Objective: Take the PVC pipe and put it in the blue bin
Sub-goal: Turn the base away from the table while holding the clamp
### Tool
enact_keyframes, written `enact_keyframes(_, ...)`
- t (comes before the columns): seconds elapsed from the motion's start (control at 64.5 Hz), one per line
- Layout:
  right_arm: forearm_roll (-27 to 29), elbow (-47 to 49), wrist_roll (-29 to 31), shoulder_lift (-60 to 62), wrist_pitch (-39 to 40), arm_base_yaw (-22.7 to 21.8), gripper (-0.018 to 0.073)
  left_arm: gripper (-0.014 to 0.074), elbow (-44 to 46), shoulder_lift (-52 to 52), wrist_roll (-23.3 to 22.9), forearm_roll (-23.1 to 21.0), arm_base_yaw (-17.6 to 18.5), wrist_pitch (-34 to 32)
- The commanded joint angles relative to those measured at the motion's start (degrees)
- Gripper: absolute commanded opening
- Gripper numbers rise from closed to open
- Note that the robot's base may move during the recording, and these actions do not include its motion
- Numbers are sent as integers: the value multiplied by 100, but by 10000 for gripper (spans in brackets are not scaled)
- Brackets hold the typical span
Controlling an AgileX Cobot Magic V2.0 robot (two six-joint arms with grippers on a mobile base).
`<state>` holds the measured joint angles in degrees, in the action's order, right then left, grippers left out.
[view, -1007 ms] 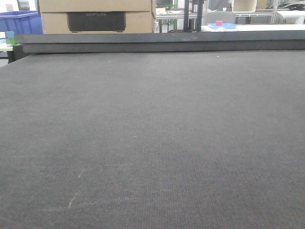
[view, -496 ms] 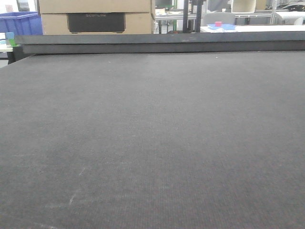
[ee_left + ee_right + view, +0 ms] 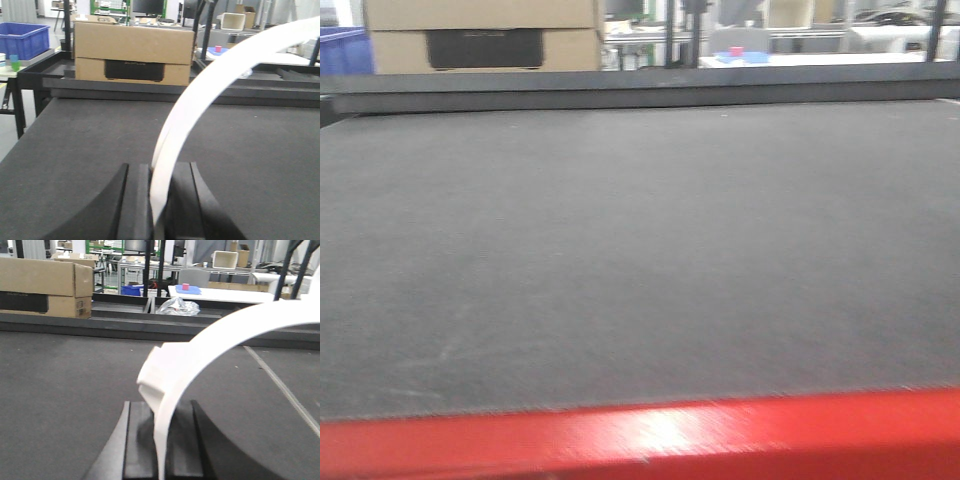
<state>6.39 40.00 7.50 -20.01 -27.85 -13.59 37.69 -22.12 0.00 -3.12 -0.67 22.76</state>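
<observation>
PVC pipe (image 3: 196, 100) arcs up-right out of left gripper (image 3: 159, 172), pinched in its jaws; we see right gripper (image 3: 161, 410) pinching 1 white arc (image 3: 225, 332) too.

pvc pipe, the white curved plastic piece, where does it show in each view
Exterior front-facing: not in it.
Left wrist: white curved plastic PVC pipe, held in the jaws at bottom centre, arcing to the upper right.
Right wrist: a pipe of the same look, in the jaws at bottom centre, arcing to the right edge.
Shared landmark: brown cardboard box with black cutout, upper left in all three.
</observation>
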Motion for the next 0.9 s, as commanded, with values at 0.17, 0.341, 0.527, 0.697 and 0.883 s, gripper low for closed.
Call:
enact_keyframes(0.17,-21,-1,20,28,175,10,-162,-111,5,21,-39,-22,39,-161)
enact_keyframes(0.341,-21,-1,20,28,175,10,-162,-111,5,21,-39,-22,39,-161)
enact_keyframes(0.527,-21,-1,20,28,175,10,-162,-111,5,21,-39,-22,39,-161)
enact_keyframes(0.697,-21,-1,20,28,175,10,-162,-111,5,21,-39,-22,39,-161)
enact_keyframes(0.883,-21,-1,20,28,175,10,-162,-111,5,21,-39,-22,39,-161)
